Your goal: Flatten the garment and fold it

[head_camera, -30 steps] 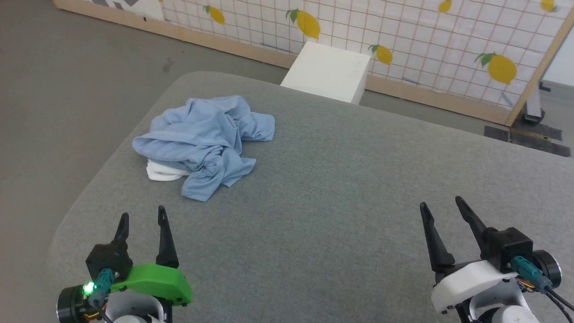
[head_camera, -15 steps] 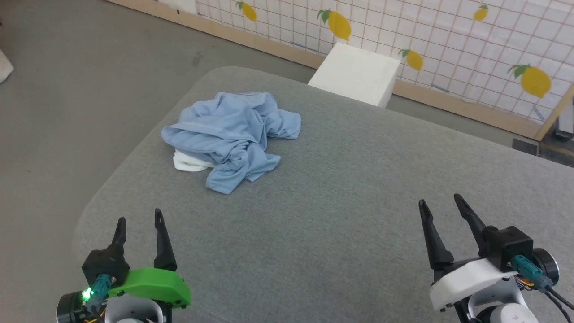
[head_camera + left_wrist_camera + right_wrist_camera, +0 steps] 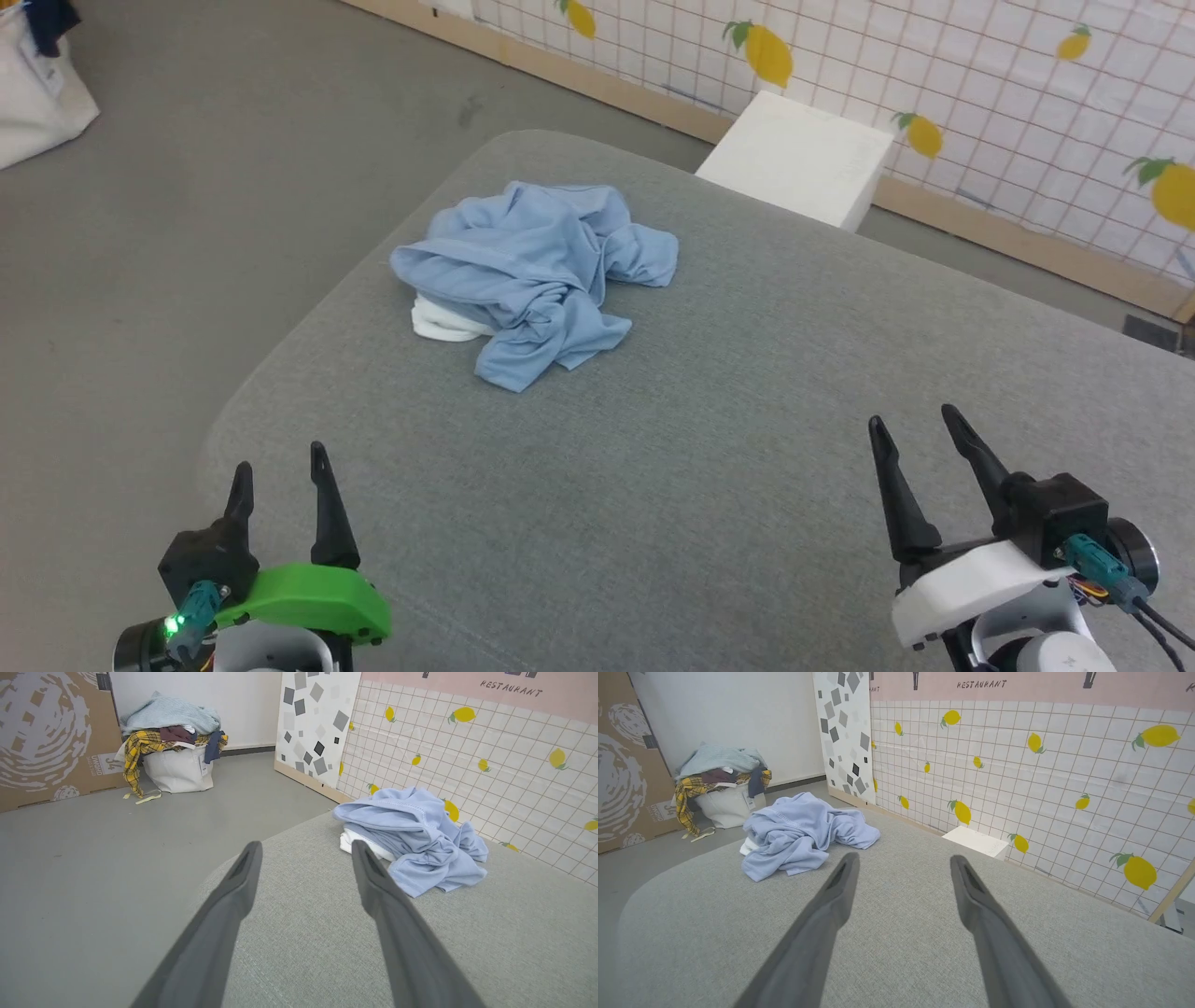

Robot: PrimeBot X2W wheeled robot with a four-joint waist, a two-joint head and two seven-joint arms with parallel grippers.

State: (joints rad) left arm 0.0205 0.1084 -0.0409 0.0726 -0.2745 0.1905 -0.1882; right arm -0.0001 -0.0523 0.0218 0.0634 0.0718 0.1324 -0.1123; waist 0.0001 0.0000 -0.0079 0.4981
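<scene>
We are swinging the head camera left to centre the crumpled blue T-shirt [image 3: 537, 271] lying far-left on the grey table [image 3: 709, 420], our left gripper [image 3: 280, 457] and right gripper [image 3: 911, 415] waiting spread and empty.

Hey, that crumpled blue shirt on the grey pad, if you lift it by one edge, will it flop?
Probably floppy: the blue shirt lies in soft folds, so a lifted edge would likely drape and unfurl. It looks thin, so probably light for its bulk. Pushed, it may bunch rather than slide on the textured grey pad.
</scene>
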